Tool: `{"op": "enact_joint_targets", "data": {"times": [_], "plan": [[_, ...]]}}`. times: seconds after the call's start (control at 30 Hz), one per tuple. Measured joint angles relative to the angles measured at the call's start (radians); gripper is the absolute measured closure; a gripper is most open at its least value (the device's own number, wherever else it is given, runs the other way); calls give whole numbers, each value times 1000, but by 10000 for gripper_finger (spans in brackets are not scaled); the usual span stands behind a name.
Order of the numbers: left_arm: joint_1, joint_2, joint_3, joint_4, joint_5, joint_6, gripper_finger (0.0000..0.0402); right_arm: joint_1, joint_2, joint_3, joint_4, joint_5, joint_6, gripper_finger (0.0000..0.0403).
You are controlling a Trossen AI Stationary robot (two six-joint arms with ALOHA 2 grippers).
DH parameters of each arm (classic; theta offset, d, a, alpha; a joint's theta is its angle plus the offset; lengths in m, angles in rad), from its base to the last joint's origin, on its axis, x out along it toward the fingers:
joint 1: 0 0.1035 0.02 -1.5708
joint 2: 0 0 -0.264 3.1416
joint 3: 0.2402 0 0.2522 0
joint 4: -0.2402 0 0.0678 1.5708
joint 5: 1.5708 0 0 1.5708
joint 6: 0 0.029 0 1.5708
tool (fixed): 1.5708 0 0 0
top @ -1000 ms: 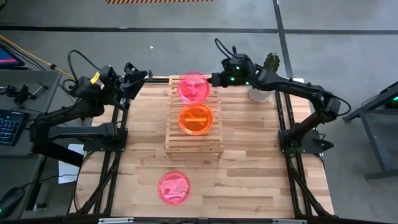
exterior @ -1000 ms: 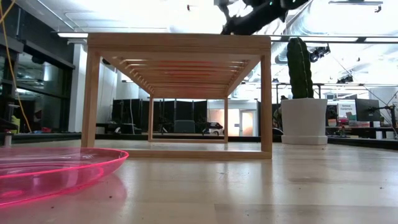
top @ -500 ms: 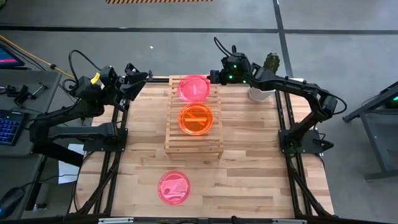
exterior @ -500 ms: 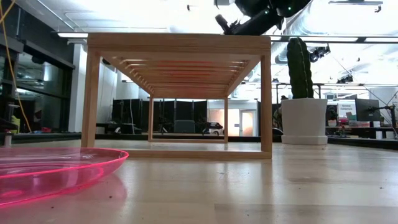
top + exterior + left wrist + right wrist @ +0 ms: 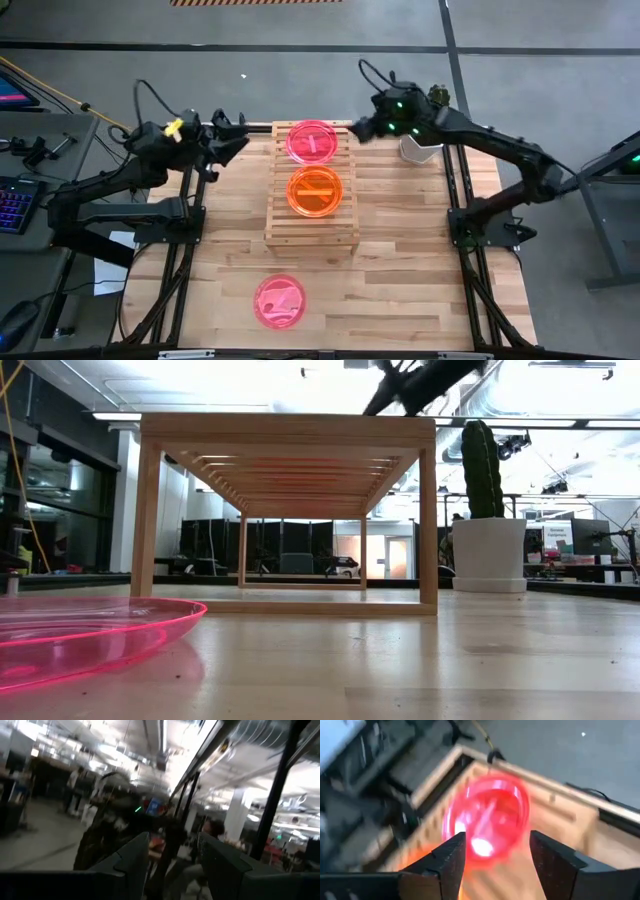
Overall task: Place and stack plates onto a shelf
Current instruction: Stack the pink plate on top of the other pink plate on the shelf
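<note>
The shelf [image 5: 312,190], a slatted light-wood rack, stands on its legs at the table's middle. A pink plate [image 5: 312,141] lies on its far end and an orange plate [image 5: 315,192] on its middle. Another pink plate [image 5: 279,301] rests on the tabletop near the front edge and shows at the low view's left [image 5: 90,630]. My right gripper [image 5: 358,130] hangs open just right of the far pink plate [image 5: 487,815], apart from it. My left gripper [image 5: 230,137] is open above the table's far left corner, holding nothing [image 5: 172,855].
A cactus in a white pot [image 5: 425,145] stands at the table's far right, close under my right arm, also in the low view [image 5: 488,550]. Bare tabletop lies on both sides of the shelf. A keyboard [image 5: 12,205] sits off the table at left.
My right gripper has opened and let go of the pink plate, which now lies flat on the shelf's far end. It has drawn back toward the table's right edge. My left gripper has moved a little toward the shelf.
</note>
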Motion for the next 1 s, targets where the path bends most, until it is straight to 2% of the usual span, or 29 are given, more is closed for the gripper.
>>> {"op": "enact_joint_targets", "data": {"times": [0.1,0.23,0.37,0.53,0.67,0.83,0.93,1.0], "plan": [[-1,9,0,-67,0,0,241,62,-88,-15,-122,51,-72,198],[-1,20,0,-85,-1,0,241,176,-231,-122,-133,146,-85,198],[-15,22,0,-84,-2,31,241,293,-386,-306,-38,215,-12,198],[-37,22,0,-85,-27,46,241,409,-525,-493,246,245,72,198],[-40,35,0,-89,-49,77,241,454,-554,-549,379,300,31,198],[-45,40,0,-86,-56,28,241,457,-546,-554,397,304,15,198],[-86,46,7,-114,-36,-15,241,456,-546,-554,397,303,15,198],[-147,46,40,-202,-14,-28,241,456,-545,-554,396,302,15,198]]}}
